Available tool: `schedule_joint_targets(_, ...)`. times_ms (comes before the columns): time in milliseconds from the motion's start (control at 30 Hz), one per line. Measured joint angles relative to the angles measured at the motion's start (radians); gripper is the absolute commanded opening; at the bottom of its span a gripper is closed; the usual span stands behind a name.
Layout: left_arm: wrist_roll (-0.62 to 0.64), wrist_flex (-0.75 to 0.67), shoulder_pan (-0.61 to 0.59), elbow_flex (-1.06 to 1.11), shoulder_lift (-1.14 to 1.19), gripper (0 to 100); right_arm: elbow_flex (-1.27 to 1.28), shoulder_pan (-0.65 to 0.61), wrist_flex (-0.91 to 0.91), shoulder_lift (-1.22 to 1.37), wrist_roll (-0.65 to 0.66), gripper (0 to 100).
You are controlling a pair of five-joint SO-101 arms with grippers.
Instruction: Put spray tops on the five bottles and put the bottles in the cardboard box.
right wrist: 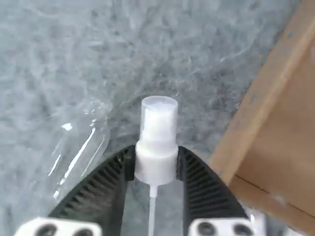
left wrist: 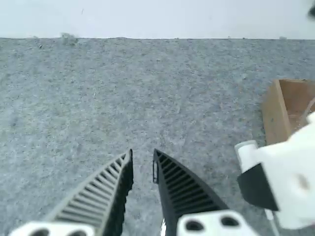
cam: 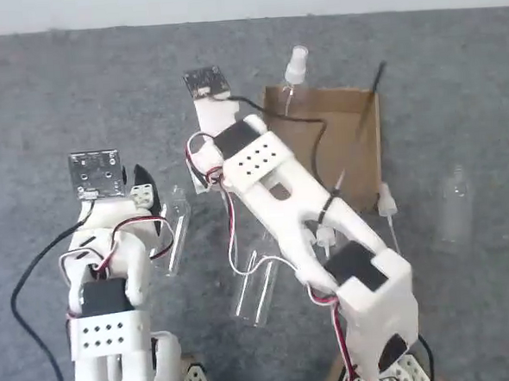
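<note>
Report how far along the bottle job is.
Done: perhaps one; a spray top stands at the cardboard box's far corner. In hand: the right gripper clamps another spray top beside a lying bottle. Remaining: lying bottles without tops, a loose top beside the box.

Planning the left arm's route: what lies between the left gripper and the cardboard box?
In the high view, the right arm crosses between the left gripper and the cardboard box.

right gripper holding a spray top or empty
Shut on a spray top: in the right wrist view the right gripper has its two fingers pressed against both sides of the white top's collar, with no gap.
</note>
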Motion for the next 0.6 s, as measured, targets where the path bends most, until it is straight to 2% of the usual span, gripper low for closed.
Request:
schedule_joint_targets(133, 0.000, 0.000, 0.000, 0.000, 0.000, 5, 0.000, 0.000, -0.011, 0.038, -0.006, 26.6)
schedule_joint_targets(300, 0.000, 0.000, 0.000, 0.000, 0.000, 5, -0.008, -0.002, 0.008, 0.043, -0.006, 27.9)
schedule_joint_targets(433, 0.000, 0.000, 0.000, 0.000, 0.000, 5, -0.071, 0.035, 0.117, 0.023, 0.017, 27.9)
schedule_joint_targets(600, 0.000, 0.000, 0.000, 0.000, 0.000, 5, -0.143, 0.144, 0.328, -0.098, 0.129, 27.9)
